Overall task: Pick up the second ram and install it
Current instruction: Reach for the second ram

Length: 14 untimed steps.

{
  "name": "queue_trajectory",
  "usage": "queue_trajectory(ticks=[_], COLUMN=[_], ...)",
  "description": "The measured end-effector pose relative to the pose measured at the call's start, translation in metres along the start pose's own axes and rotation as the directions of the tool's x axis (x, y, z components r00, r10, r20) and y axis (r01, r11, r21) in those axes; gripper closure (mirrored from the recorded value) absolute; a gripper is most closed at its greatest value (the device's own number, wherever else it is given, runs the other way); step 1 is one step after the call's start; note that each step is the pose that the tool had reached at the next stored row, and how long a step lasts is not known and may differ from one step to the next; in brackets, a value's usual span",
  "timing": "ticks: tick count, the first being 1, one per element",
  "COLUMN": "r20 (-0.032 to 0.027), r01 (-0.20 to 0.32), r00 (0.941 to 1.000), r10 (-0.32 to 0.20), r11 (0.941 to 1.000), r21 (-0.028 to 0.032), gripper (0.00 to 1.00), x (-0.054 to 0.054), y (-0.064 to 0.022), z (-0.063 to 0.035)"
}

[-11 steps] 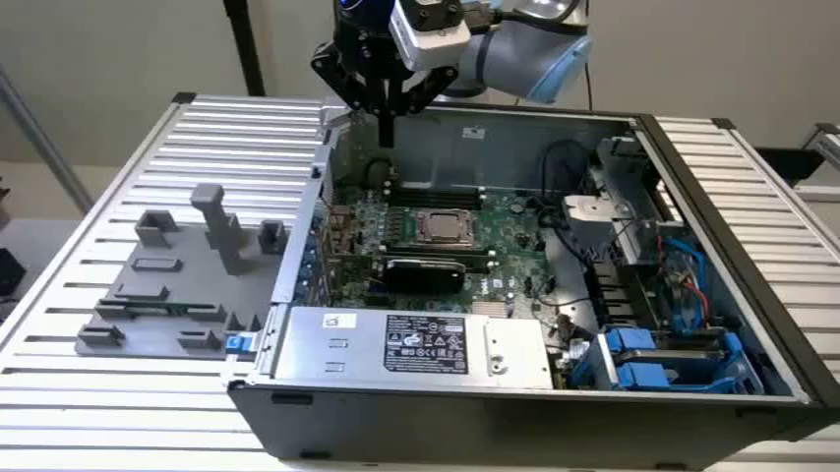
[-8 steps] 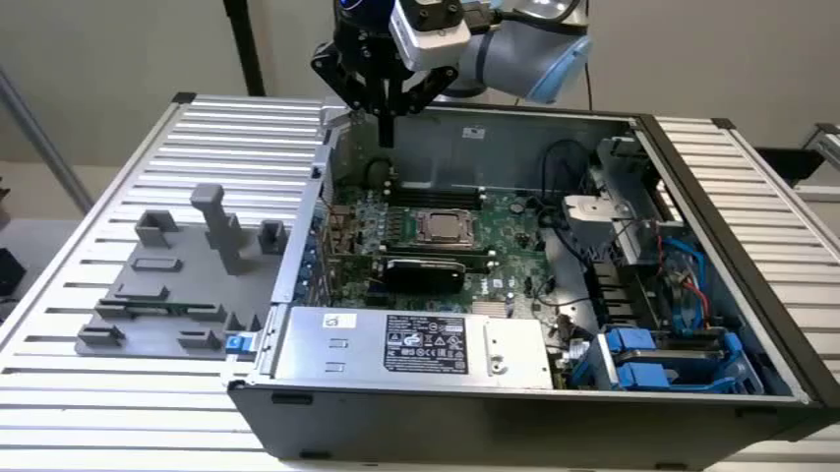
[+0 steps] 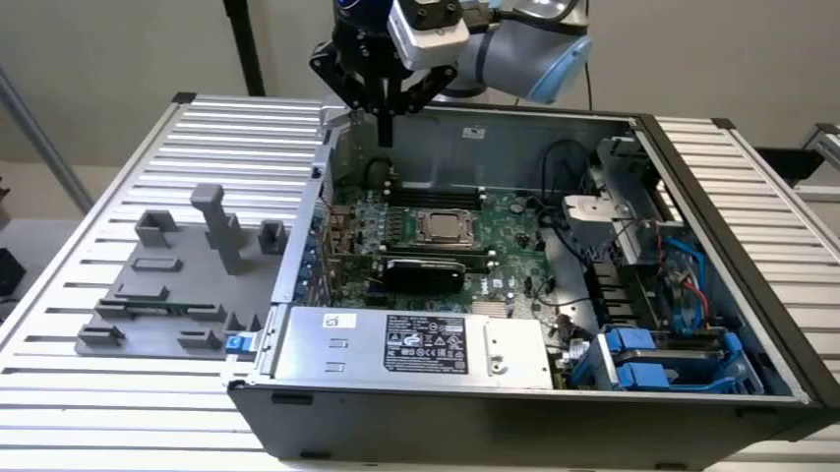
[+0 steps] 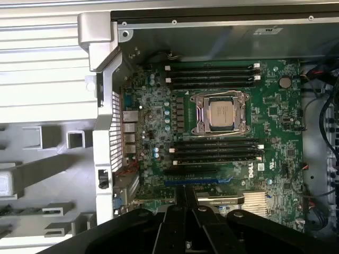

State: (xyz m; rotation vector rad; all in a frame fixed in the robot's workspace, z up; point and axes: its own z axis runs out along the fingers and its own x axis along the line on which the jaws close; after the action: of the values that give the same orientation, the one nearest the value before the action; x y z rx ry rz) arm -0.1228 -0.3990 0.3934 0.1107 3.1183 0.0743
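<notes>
My gripper (image 3: 388, 141) hangs over the back left corner of the open computer case (image 3: 735, 324), above the green motherboard (image 3: 512, 211). Its two dark fingers are pressed together into one narrow blade, and I see nothing between them. In the wrist view the gripper (image 4: 186, 189) points down over the board, close to the lower bank of black memory slots (image 4: 217, 151). A second bank of slots (image 4: 212, 75) lies on the other side of the processor socket (image 4: 221, 114). The second ram is in the grey fixture left of the case.
A grey parts fixture (image 3: 171, 285) with posts and pockets stands on the slatted table at the exterior view's left, also seen beside the case as the fixture (image 4: 47, 159). A silver power supply (image 3: 407, 344) fills the case's front. Cables and blue drive bays (image 3: 656, 359) crowd the right side.
</notes>
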Motion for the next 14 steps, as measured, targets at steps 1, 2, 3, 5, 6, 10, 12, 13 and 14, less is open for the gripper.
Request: queue_trajectory(ticks=[1,2,3,5,6,10,12,13,14], r20=[0.0001,0.0003,0.0004,0.0008,0.0011,0.0017,0.0019,0.0020,0.0022], r01=[0.000,0.000,0.000,0.000,0.000,0.000,0.000,0.000,0.000], r00=[1.0000,1.0000,1.0000,1.0000,1.0000,1.0000,1.0000,1.0000,1.0000], r10=[0.000,0.000,0.000,0.000,0.000,0.000,0.000,0.000,0.000], r11=[1.0000,1.0000,1.0000,1.0000,1.0000,1.0000,1.0000,1.0000,1.0000], r21=[-0.0001,-0.0004,-0.0004,-0.0005,-0.0004,-0.0006,-0.0006,-0.0006,-0.0006], gripper=[1.00,1.00,1.00,1.00,1.00,1.00,1.00,1.00,1.00], x=[0.002,0.005,0.008,0.016,0.020,0.038,0.047,0.051,0.055], y=[-0.0010,-0.0031,-0.0058,-0.0117,-0.0145,-0.0247,-0.0292,-0.0312,-0.0330], z=[0.0000,-0.0001,-0.0002,-0.0007,-0.0009,-0.0017,-0.0020,-0.0022,-0.0024])
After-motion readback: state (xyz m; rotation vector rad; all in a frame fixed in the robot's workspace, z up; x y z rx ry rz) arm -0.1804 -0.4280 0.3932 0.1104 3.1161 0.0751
